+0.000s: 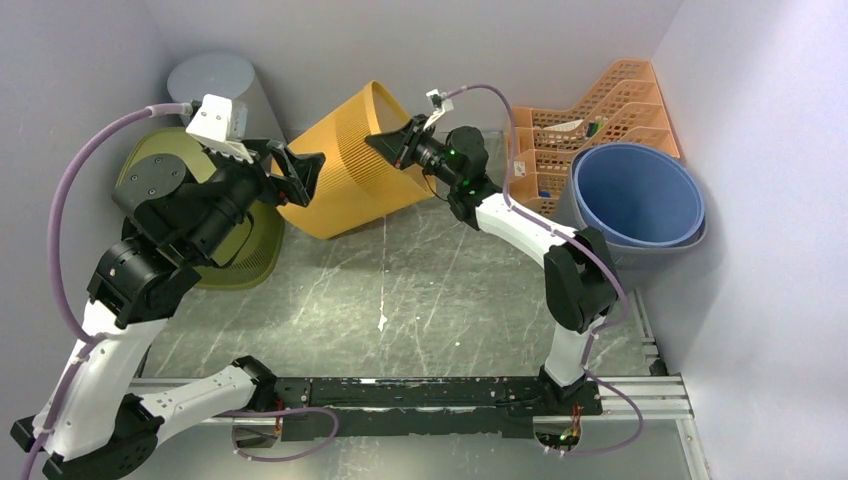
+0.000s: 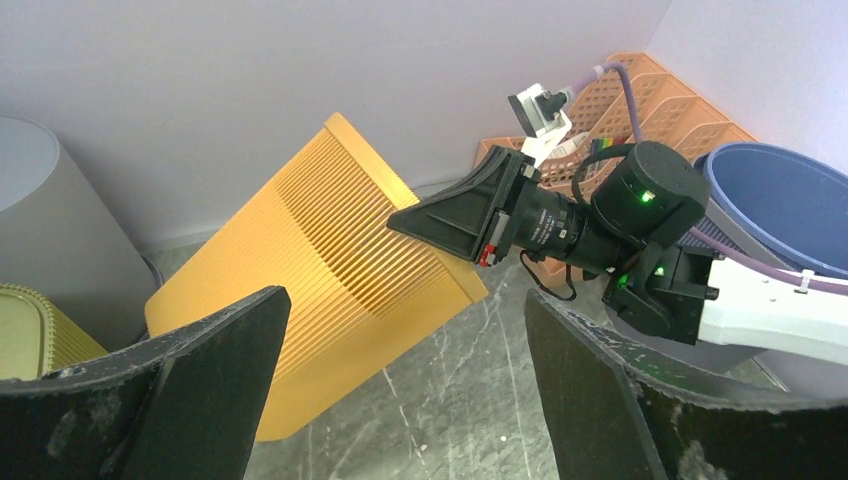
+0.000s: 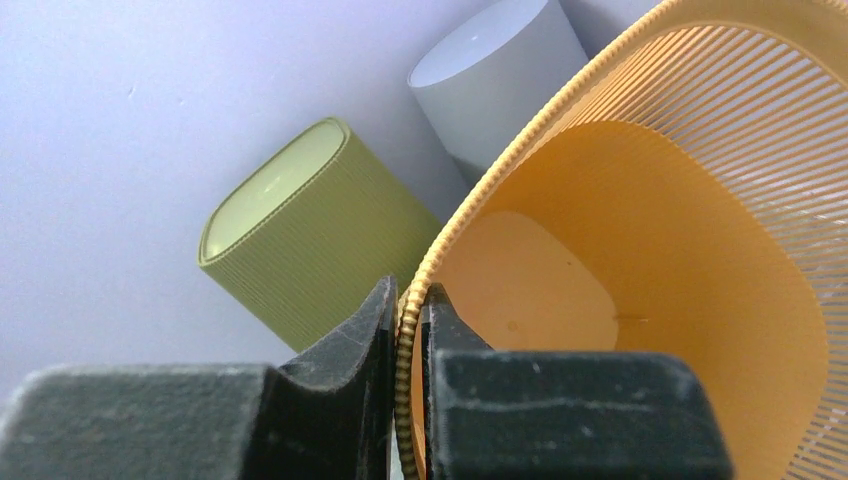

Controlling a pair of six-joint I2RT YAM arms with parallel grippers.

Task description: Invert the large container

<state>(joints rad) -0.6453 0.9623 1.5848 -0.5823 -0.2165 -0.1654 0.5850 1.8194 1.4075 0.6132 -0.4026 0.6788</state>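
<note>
Right tool (image 3: 408, 330) pinches the rim of the tilted orange basket (image 3: 620, 300) — left tool (image 1: 300, 172) hangs wide beside it — flip seems half done, rim must next reach the desk (image 1: 430, 290).

Pale lilac walls (image 1: 400, 40) w/ grey marbled tabletop (image 1: 420, 290), even light.

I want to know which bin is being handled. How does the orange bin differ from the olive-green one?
The orange bin is tipped over, open mouth showing; the olive-green bin stands closed end up. The right gripper pinches the orange bin's rim; nothing grips the olive-green bin. Both have ribbed sides.
</note>
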